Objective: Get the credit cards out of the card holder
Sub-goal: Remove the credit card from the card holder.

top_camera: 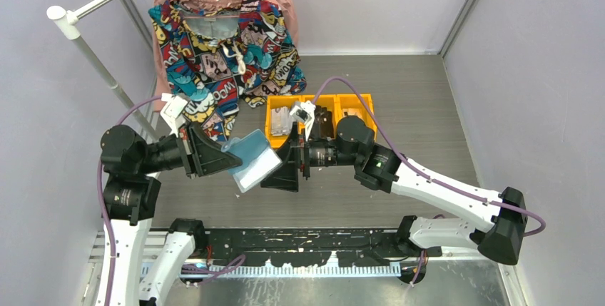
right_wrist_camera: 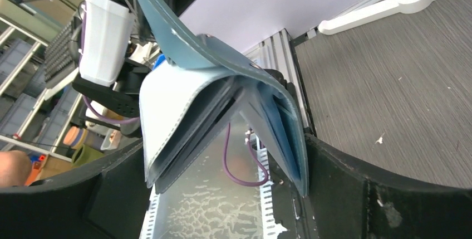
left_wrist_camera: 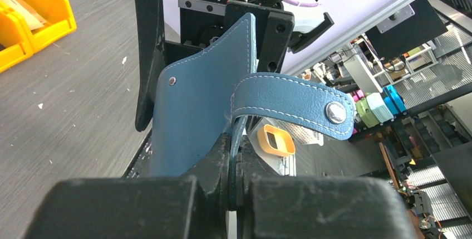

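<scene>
Two grippers and one card holder (top_camera: 251, 157): from overhead I see it held up in the air between them, above the table (top_camera: 428, 106) and in front of three orange bins (top_camera: 357, 98), with one comic-print shirt (top_camera: 221, 49) hanging behind.

Only the left wrist camera shows the grip itself. The left gripper (left_wrist_camera: 234, 158) is pinched tight on the edge of the teal cover, and the one snap tab (left_wrist_camera: 295, 105) curls free beside it.

Only the right wrist camera shows the inside. The holder hangs spread open, pale-blue leaf and clear sleeves downward, between the fingers (right_wrist_camera: 83, 194) of the right gripper (right_wrist_camera: 222, 144), which stand wide apart either side. I cannot tell whether they touch it, and I cannot pick out any credit cards.
</scene>
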